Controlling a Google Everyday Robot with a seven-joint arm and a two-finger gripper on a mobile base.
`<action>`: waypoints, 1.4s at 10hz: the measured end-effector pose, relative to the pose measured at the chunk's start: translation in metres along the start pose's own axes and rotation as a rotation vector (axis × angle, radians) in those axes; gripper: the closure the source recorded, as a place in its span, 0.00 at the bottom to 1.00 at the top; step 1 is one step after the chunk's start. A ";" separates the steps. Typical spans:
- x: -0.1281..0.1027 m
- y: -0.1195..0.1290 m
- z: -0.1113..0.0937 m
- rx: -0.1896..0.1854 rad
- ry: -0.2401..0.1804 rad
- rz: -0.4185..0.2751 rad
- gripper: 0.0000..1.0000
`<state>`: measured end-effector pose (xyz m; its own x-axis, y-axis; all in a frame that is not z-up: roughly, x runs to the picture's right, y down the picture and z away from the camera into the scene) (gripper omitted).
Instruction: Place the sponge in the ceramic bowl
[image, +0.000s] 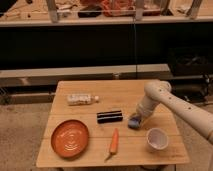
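Observation:
The blue sponge (133, 122) is at the table's right-centre, just right of the black bar. My gripper (136, 119) comes down on it from the white arm reaching in from the right, and it is shut on the sponge, covering the sponge's top. The ceramic bowl (70, 137), a wide orange-red dish with rings inside, sits at the front left of the wooden table (80, 160), well to the left of the gripper and the sponge.
A black flat bar (109, 117) lies between the bowl and the sponge. An orange carrot (114, 142) lies in front of it. A white cup (157, 139) stands front right, close under the arm. A pale bottle (82, 99) lies at the back left.

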<state>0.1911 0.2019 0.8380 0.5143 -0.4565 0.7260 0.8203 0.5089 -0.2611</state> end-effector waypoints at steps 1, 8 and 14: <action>-0.008 -0.007 -0.004 -0.006 0.003 -0.014 0.99; -0.041 -0.047 -0.022 -0.044 0.023 -0.105 0.99; -0.076 -0.084 -0.029 -0.082 0.040 -0.208 0.99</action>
<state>0.0901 0.1726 0.7871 0.3399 -0.5750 0.7442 0.9265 0.3405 -0.1600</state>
